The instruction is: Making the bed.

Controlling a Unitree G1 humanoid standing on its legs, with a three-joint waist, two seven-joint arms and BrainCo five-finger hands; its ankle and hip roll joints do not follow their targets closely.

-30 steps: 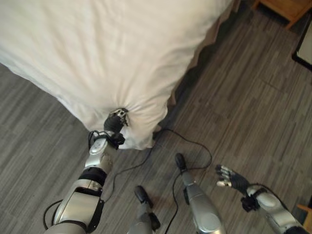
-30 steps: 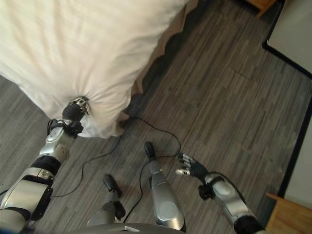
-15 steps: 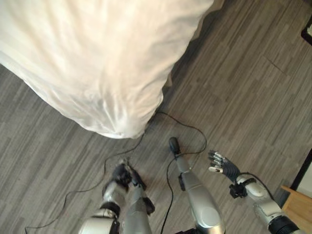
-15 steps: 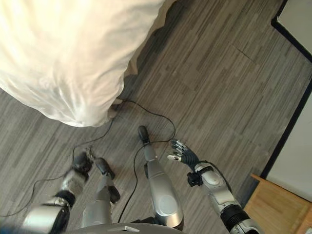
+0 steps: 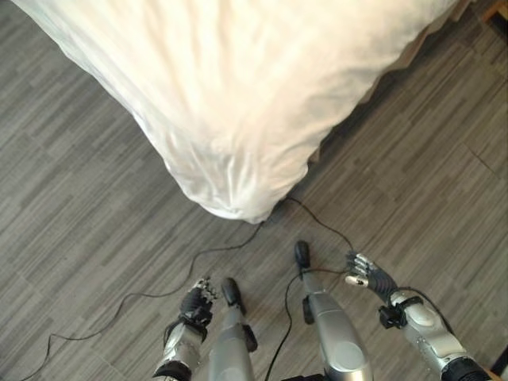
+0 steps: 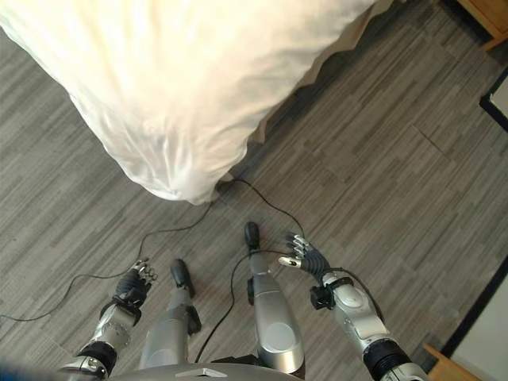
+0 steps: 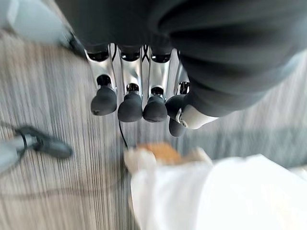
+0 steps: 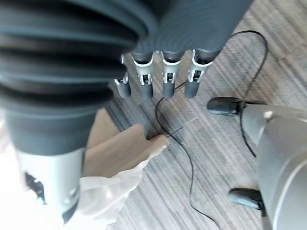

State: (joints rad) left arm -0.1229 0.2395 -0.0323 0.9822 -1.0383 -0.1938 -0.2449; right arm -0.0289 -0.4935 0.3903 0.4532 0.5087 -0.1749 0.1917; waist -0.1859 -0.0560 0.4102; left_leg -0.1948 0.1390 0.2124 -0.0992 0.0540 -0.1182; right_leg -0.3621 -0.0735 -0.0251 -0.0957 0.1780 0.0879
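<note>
The bed's white duvet (image 5: 238, 95) spreads across the upper part of the eye views. Its corner (image 5: 238, 202) hangs down to the grey plank floor, slightly wrinkled. A tan bed skirt (image 5: 401, 57) peeks out under the right edge. My left hand (image 5: 195, 302) hangs low, well short of the corner, with its fingers (image 7: 129, 103) curled and nothing in them. My right hand (image 5: 367, 274) is out to the right over the floor. Its fingers (image 8: 165, 79) are spread, and it too holds nothing. The duvet corner (image 7: 201, 196) and the skirt (image 8: 120, 148) show past the hands.
Grey wood-plank floor (image 5: 87, 206) lies on both sides of the bed corner. Wooden furniture (image 6: 486, 16) stands at the far right. A dark-framed panel (image 6: 498, 99) sits at the right edge, and another wooden piece (image 6: 440, 367) is at the lower right.
My left hand has let go of the duvet corner and dropped down to the floor side. The corner now hangs free. The camera has shifted, and the right hand stays open.
</note>
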